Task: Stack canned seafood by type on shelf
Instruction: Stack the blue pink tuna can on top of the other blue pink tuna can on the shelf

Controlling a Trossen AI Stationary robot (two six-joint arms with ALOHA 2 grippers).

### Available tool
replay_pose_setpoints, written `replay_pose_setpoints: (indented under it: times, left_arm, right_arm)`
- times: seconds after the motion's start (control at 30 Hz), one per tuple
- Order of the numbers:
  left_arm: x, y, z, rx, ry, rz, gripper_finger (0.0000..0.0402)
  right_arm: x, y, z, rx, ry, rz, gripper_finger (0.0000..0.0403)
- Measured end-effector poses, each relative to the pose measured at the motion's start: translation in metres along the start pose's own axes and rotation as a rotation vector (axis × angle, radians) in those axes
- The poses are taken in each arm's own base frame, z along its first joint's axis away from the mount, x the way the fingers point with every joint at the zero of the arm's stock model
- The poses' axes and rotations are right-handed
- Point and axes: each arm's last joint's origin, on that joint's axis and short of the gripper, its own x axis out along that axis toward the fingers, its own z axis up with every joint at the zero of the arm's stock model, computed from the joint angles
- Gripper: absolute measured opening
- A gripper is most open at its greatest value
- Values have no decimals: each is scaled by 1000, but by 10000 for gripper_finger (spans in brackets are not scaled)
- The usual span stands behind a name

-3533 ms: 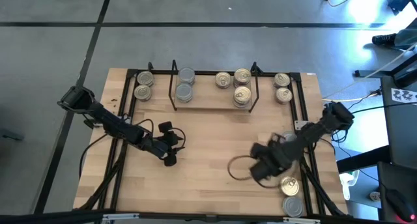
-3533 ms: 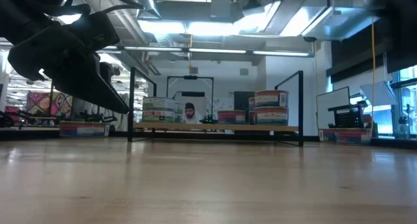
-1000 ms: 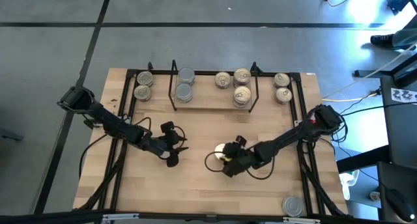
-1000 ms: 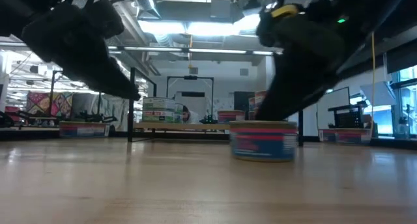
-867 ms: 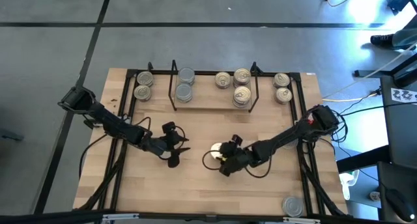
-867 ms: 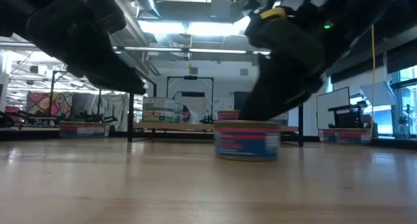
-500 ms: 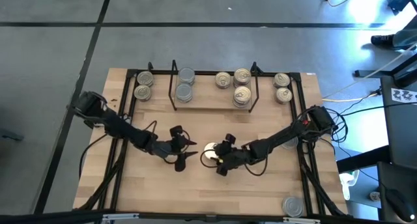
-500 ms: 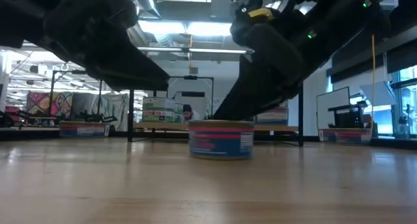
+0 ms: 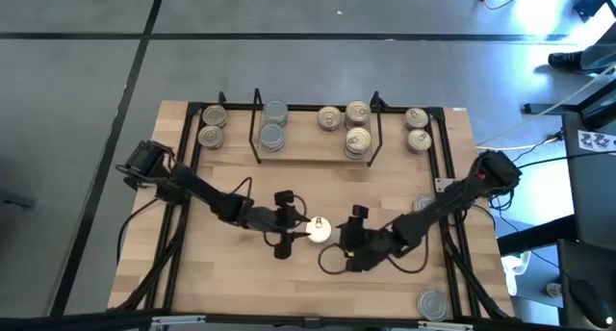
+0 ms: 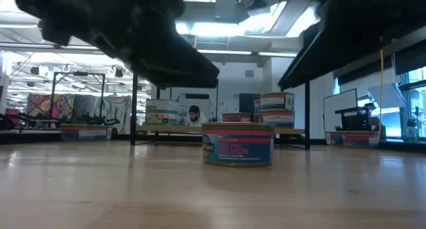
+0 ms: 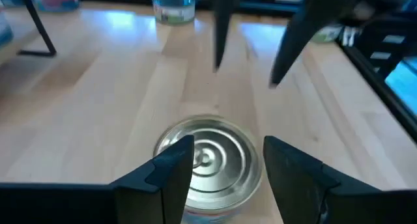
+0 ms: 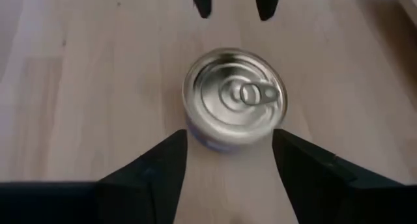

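left gripper (image 9: pixel 296 225) stood open above and beside the stiff, slick salmon tin (image 9: pixel 318 229) on the surface, best pinched across its sidewall; right gripper (image 9: pixel 350 237) open, empty.

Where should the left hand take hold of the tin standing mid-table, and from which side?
Across its round side wall, coming down from above. The tin stands upright on the table, low and flat, so its lid offers no hold. The left hand is open and is still above it; the right hand is open beside it.
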Motion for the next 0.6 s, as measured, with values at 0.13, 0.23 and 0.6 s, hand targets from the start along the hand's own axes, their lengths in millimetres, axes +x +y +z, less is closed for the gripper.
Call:
replay_pose_setpoints:
  times: [0.13,0.23,0.6]
  left_arm:
    - [11,3,2,3,43,-3,184]
    - [19,3,1,9,85,4,184]
    - [31,5,-11,23,185,38,184]
  right_arm:
    - [-3,5,-7,-16,-8,-9,224]
    - [-1,4,-12,23,-12,-17,224]
    - [1,1,-19,41,6,-42,224]
